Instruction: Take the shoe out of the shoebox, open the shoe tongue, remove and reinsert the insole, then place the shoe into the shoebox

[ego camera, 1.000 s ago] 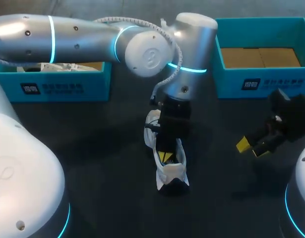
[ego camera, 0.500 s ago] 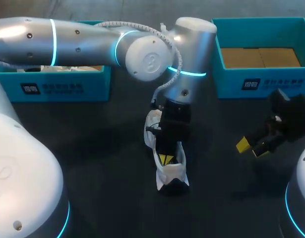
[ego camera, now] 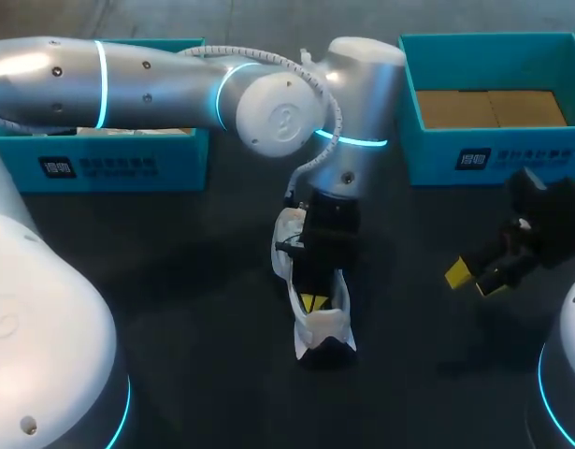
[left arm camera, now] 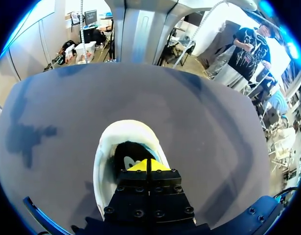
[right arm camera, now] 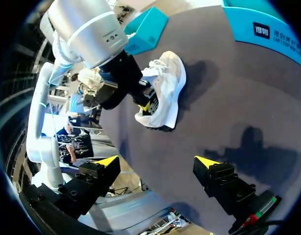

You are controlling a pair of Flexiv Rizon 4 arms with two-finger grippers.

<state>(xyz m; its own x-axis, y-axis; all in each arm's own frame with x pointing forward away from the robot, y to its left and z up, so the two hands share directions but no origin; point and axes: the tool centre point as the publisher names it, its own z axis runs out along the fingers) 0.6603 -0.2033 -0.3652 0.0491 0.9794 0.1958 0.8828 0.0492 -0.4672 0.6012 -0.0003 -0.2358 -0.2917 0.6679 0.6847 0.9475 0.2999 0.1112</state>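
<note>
In the middle of the dark table (ego camera: 203, 309), between the two teal shoeboxes and outside both, the white shoe (ego camera: 322, 325) stands on its sole with its opening turned up. My left arm comes in from the left side and bends down over it, and my left gripper (ego camera: 313, 301) is sunk into that opening. My left wrist view looks straight down at it: the yellow tips are pressed together with only a thin seam between them, over the dark inside of the shoe. Whether anything is pinched in that seam, I cannot tell.

My right gripper (ego camera: 476, 278) hangs over bare table well to the right of the shoe, touching nothing. Its fingers are spread wide — in my right wrist view the two yellow tips stand far apart, with the shoe and my left gripper in it ahead of them.

The left shoebox (ego camera: 109, 164) sits at the far left of the table, partly behind my left arm. The right shoebox (ego camera: 497, 154) sits at the far right — its brown cardboard floor shows.
</note>
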